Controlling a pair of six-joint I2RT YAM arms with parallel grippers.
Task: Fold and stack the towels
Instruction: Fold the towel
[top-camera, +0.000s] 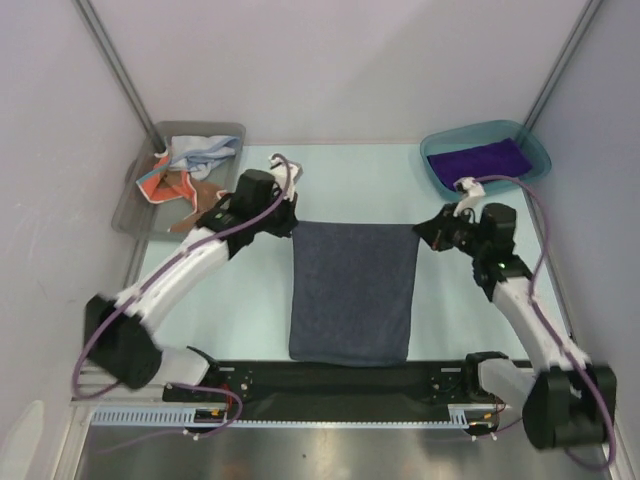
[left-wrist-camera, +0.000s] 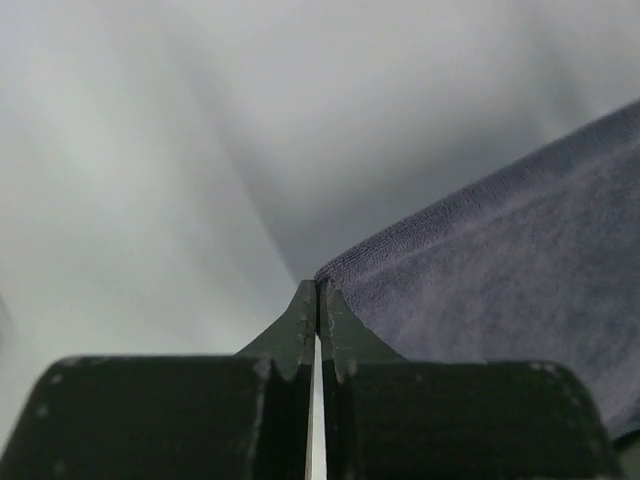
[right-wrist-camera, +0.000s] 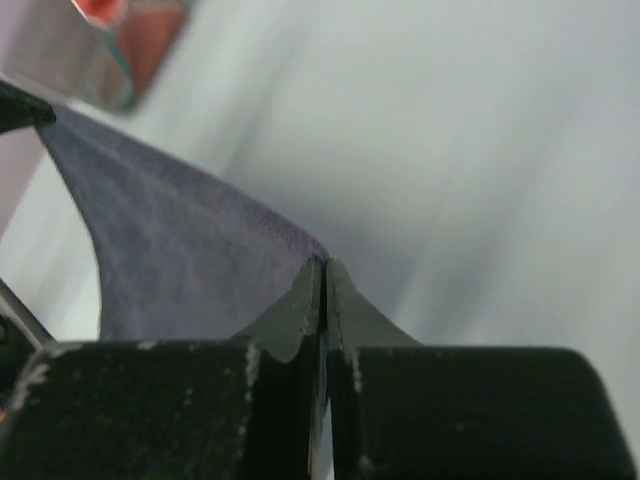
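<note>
Left end effector (top-camera: 288, 222) is clamped on the far-left corner of a dark grey-blue terry towel (top-camera: 352, 290). In the left wrist view its black fingertips (left-wrist-camera: 318, 300) meet with no gap, right where the cloth's corner (left-wrist-camera: 500, 270) ends. The right end effector (top-camera: 422, 232) pinches the far-right corner the same way, its fingers (right-wrist-camera: 325, 275) pressed together on the fabric (right-wrist-camera: 180, 250), which runs taut away from them toward the other arm.

The towel is held spread as a rectangle above the middle of the pale worktop (top-camera: 250, 290), its near edge reaching the black base rail.

At the far left, just behind the left arm's wrist, a grey plastic bin (top-camera: 200, 126) holds a crumpled orange-red cloth (top-camera: 165, 185) and a pale white-blue cloth (top-camera: 200, 150). At the far right, a teal translucent bin (top-camera: 540, 150) holds a flat deep purple cloth (top-camera: 478, 160), close behind the right wrist. Neither bin touches the spread towel.

Both arms reach forward from their bases, elbows out to the sides, wrists turned inward toward each other.
</note>
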